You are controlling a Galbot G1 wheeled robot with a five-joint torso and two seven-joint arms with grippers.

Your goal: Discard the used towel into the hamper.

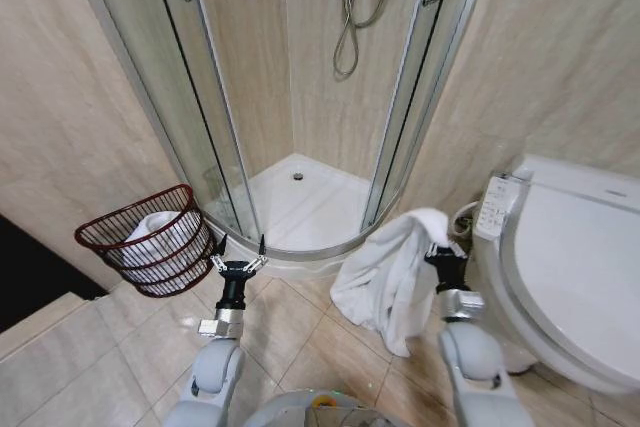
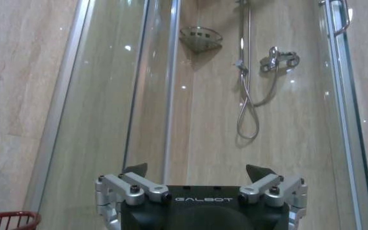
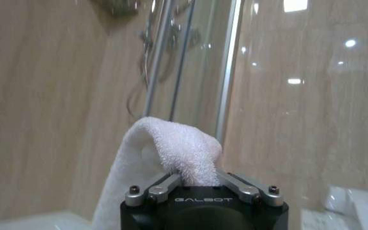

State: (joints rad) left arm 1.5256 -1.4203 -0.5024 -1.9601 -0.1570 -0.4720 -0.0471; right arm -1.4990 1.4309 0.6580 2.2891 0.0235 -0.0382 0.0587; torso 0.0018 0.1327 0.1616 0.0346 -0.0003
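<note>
Head view showed the white terry-cloth towel [image 1: 392, 272] hanging from the right gripper [image 1: 443, 252], which was clamped on a fold near the cloth's top edge. The towel draped down and to the left of that gripper, its long axis running roughly vertical, the loose lower end trailing toward the beige tiled floor [image 1: 300, 337]. It hung between the curved glass shower enclosure [image 1: 215, 147] on the left and the white toilet with a side control panel [image 1: 570, 267] on the right.

The dark red-brown openwork wire hamper [image 1: 150, 239] sat at the left, well apart from the towel, beside the shower's glass wall. It was tilted, its open mouth facing up and toward the left, and white cloth already lay inside it. The left gripper [image 1: 238, 259] was raised just to the right of the hamper, its fingers spread apart and holding nothing.

From the right wrist view, the right gripper [image 3: 197, 179] pinched a rounded hump of towel [image 3: 171, 148] rising above its fingers. From the left wrist view, the left gripper [image 2: 200, 175] stood open facing the shower glass, with the hamper's rim [image 2: 8, 219] at the picture's corner.
</note>
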